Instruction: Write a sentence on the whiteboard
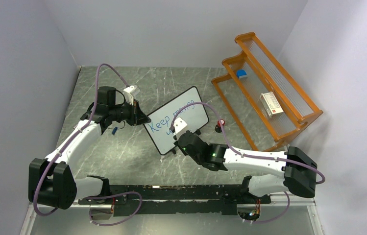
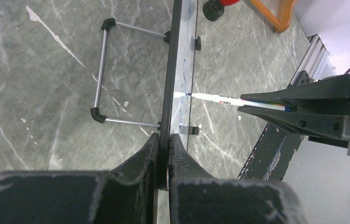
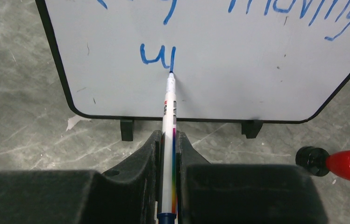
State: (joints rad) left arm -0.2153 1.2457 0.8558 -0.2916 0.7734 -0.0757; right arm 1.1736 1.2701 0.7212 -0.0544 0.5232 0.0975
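Note:
The whiteboard [image 1: 191,105] stands tilted on the table, its black frame seen edge-on in the left wrist view [image 2: 169,79]. My left gripper [image 2: 163,140] is shut on the frame at the board's left edge [image 1: 144,120]. On the white face [image 3: 238,70] the sentence [image 3: 299,7] reads in blue "Keep moving", with a "u" [image 3: 150,56] and one more stroke below. My right gripper [image 3: 168,137] is shut on a white marker [image 3: 168,112] with a rainbow stripe. The marker's tip touches the board at the foot of that stroke. From above, the right gripper [image 1: 179,138] sits at the board's near edge.
An orange rack [image 1: 289,125] stands at the right, holding a white box [image 1: 271,104] and a small blue item [image 1: 241,74]. A red-and-black capped object [image 3: 336,163] lies on the table right of the board. The board's wire stand [image 2: 100,70] props it from behind.

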